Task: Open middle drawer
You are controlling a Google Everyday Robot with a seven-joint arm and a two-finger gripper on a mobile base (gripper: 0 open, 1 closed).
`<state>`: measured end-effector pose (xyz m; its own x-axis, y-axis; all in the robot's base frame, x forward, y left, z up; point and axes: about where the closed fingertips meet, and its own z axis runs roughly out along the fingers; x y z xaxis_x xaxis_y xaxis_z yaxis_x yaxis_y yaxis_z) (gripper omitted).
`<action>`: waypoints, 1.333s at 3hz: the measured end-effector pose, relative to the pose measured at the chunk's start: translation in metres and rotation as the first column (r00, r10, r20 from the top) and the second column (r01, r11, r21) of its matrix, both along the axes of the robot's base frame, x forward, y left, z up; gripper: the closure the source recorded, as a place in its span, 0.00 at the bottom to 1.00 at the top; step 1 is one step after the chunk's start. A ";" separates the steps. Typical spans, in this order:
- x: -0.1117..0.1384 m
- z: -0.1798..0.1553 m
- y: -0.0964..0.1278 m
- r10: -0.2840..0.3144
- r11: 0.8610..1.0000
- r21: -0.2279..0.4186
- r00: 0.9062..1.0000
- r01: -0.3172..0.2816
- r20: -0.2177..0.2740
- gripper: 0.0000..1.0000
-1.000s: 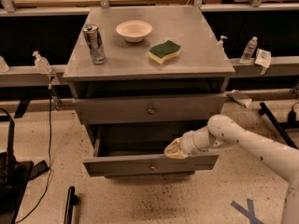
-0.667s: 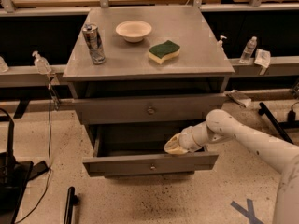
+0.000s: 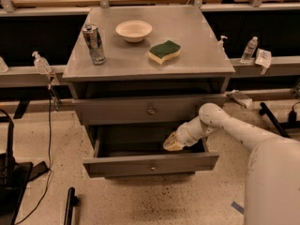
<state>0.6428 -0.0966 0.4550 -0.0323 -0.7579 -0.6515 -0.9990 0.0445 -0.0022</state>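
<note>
The grey cabinet (image 3: 140, 64) has its middle drawer (image 3: 117, 165) pulled well out toward me. The flat front and small round knob (image 3: 152, 167) face me, and the dark inside looks empty. The upper drawer (image 3: 112, 110) with its knob (image 3: 151, 110) sits just above and stands slightly out. The lowest drawer is hidden under the open one. My gripper (image 3: 172, 143) reaches in from the right on a white arm (image 3: 220, 123). Its tip is inside the open middle drawer, near the right side, behind the front panel and away from the knob.
On the cabinet top stand a metal can (image 3: 93, 43), a white bowl (image 3: 134, 30) and a green-and-yellow sponge (image 3: 164, 51). Bottles (image 3: 41, 63) (image 3: 249, 49) stand on side rails. A black stand (image 3: 11, 172) and a black bar (image 3: 69, 205) are on the floor at left.
My gripper has stayed about level and shifted a little left inside the open drawer. The drawer stays pulled out about the same.
</note>
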 end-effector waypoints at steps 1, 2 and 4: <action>0.012 -0.021 0.012 -0.004 1.000 -0.024 1.000 0.003 -0.027 1.00; 0.005 -0.025 0.015 0.003 1.000 -0.020 1.000 -0.004 -0.025 1.00; -0.011 -0.031 0.020 0.018 1.000 -0.010 0.999 -0.018 -0.036 1.00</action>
<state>0.6318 -0.0769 0.4243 -0.0419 -0.7650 -0.6427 -0.9991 0.0270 0.0330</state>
